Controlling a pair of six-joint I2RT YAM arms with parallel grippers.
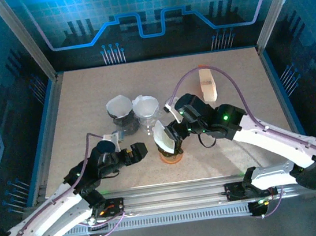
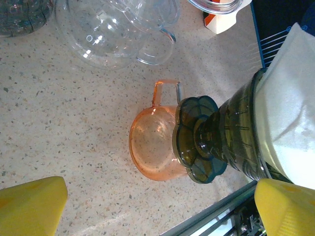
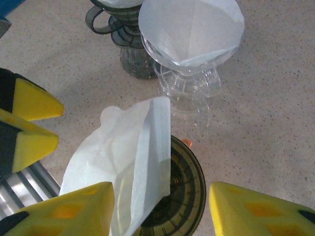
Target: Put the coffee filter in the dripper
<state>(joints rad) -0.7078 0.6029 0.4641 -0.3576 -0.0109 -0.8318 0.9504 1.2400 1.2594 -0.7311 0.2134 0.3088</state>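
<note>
Now right hand (image 3: 160, 196) stands part open, gripping nothing; filter (image 3: 133, 162) leans half-folded in the dripper (image 3: 189, 196) atop the cup (image 2: 147, 147); left hand (image 2: 160, 206) gapes wide, empty. Best: press filter down flush, then lift straight, no snagging.

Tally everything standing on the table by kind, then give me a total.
Dark drippers: 2
Clear dripper: 1
Paper filters: 3
Orange cup: 1
Beige carton: 1
Dark glass server: 1
Clear glass server: 1
Total: 10
</note>
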